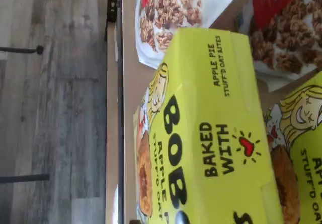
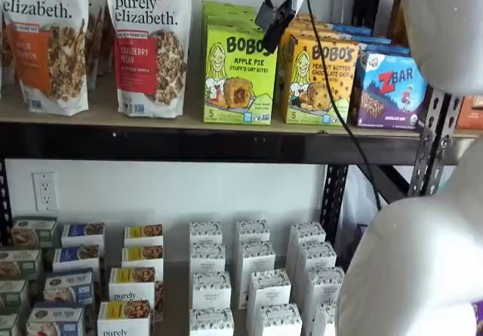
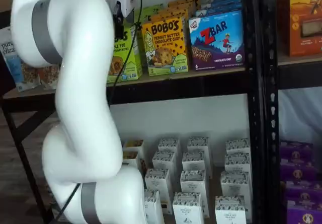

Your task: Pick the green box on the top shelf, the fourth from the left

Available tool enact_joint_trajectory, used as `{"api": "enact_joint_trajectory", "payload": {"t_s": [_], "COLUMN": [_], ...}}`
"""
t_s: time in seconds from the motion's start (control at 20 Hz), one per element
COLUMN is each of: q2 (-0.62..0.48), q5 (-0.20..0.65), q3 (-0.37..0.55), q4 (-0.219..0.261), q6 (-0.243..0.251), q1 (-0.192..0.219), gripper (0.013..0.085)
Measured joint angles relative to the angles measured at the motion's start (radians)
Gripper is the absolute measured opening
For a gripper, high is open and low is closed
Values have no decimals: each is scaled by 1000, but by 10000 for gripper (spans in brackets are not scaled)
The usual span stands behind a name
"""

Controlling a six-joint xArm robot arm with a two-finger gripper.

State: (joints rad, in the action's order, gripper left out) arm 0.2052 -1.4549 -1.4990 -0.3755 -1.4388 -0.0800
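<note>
The lime-green upright Bobo's Apple Pie carton [image 2: 239, 75] stands centre-left in the upper half of a shelf view, at the front edge of the long tan wooden shelf board with its thick black front beam [image 2: 189, 141]. A second green carton sits directly behind it. To its left stands a white Purely Elizabeth granola pouch with a red label [image 2: 149, 44]; just to its right, the yellow-orange Bobo's Peanut Butter Chocolate Chip box [image 2: 320, 81], then the blue-purple ZBar box [image 2: 392, 89].

The white-bodied gripper with black fingers [image 2: 272, 28] hangs in from the top edge, angled down-left, its dark tip in front of the green carton's upper right corner. The fingers show side-on, so whether the claw is spread or clenched cannot be told.

In the other shelf view the green carton [image 3: 125, 54] sits upper left, largely masked by the white robot arm [image 3: 83, 108], with the fingers [image 3: 119, 27] dark in front of its top.

The wrist view is filled by the carton [image 1: 211, 133], its "BAKED WITH" panel facing the camera, with grey wood-grain floor [image 1: 55, 103] alongside.

Lower in a shelf view, rows of small white boxes [image 2: 253, 283] stand below.
</note>
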Motion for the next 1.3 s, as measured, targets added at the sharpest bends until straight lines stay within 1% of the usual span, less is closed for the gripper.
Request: {"api": "enact_joint_trajectory", "payload": {"t_s": [0.35, 0.65, 0.85, 1.15, 1.3], "q2": [-31, -47, -64, -97, -101], "q5": [-24, -13, -24, -71, -76], "q3": [-31, -39, -55, -98, -102], "q4": [21, 43, 64, 85, 97], "q6": [7, 22, 30, 38, 41], "q1": [-11, -31, -42, -49, -54], "gripper": [850, 850, 850, 850, 850]}}
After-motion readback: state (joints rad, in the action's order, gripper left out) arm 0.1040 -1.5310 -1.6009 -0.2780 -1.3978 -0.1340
